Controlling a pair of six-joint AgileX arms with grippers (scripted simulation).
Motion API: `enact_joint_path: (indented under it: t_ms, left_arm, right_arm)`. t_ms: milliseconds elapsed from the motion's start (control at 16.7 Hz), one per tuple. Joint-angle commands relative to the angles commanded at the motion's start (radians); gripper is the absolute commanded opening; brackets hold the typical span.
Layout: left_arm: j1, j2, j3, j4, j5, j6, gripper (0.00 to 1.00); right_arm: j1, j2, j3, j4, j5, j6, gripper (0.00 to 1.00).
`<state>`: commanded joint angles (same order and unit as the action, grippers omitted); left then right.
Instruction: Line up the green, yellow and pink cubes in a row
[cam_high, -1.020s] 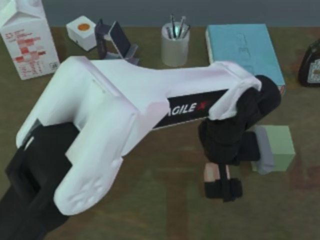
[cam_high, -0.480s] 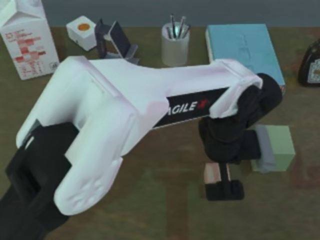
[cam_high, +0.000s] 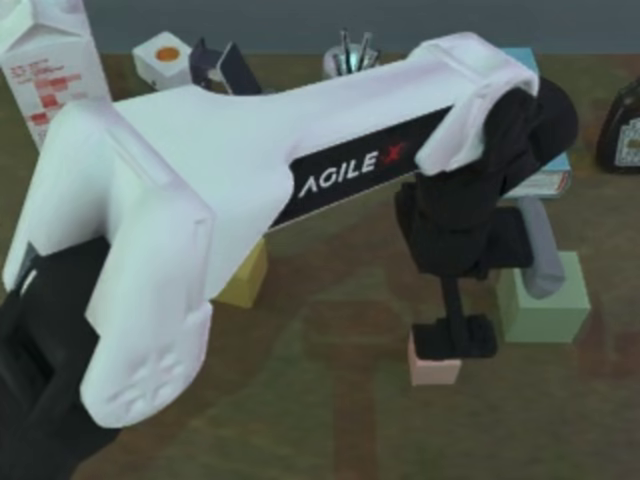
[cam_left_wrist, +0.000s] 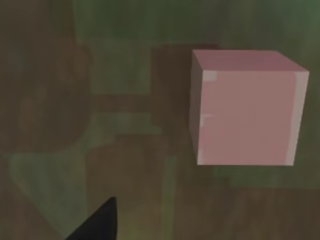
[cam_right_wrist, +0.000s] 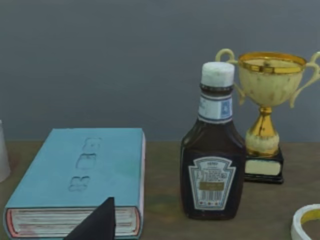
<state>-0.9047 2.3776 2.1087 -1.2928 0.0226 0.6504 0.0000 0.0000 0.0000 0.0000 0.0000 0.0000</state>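
Pink cube (cam_high: 435, 369) set down just left of the green cube (cam_high: 552, 302), and your left hand (cam_high: 455, 338) has let go.

A second ago that hand carried the pink cube clenched at the green cube's left. Now the cube sits on the worktop (cam_high: 340, 410) by itself. The hand is released and lifted above it, and the wrist view shows the cube (cam_left_wrist: 245, 110) clear of the one visible fingertip (cam_left_wrist: 97, 222). With the arm raised, the yellow cube (cam_high: 245, 282) shows well to the green cube's left, half under the arm and set farther back. So two cubes stand close together, and I judge the yellow one must still be brought into line with them. Your right arm is parked out of the overhead view.
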Motion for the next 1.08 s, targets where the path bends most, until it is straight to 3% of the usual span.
enact_joint_path:
  t_ms: [240,420,600,900,1080]
  left_arm:
    - [-0.004,0.003,-0.003,0.003,0.000,-0.002,1.00]
    - [0.042,-0.012,-0.030,0.017,-0.003,-0.068,1.00]
    - [0.141,-0.047,-0.096,0.045,-0.007,-0.228,1.00]
    - [0.341,-0.117,-0.242,0.101,-0.013,-0.600,1.00]
    - [0.436,-0.158,-0.310,0.134,-0.017,-0.738,1.00]
  right_arm:
    - [0.000,0.000,0.000,0.000,0.000,0.000,1.00]
    - [0.000,0.000,0.000,0.000,0.000,0.000,1.00]
    - [0.000,0.000,0.000,0.000,0.000,0.000,1.00]
    - [0.000,0.000,0.000,0.000,0.000,0.000,1.00]
    - [0.000,0.000,0.000,0.000,0.000,0.000,1.00]
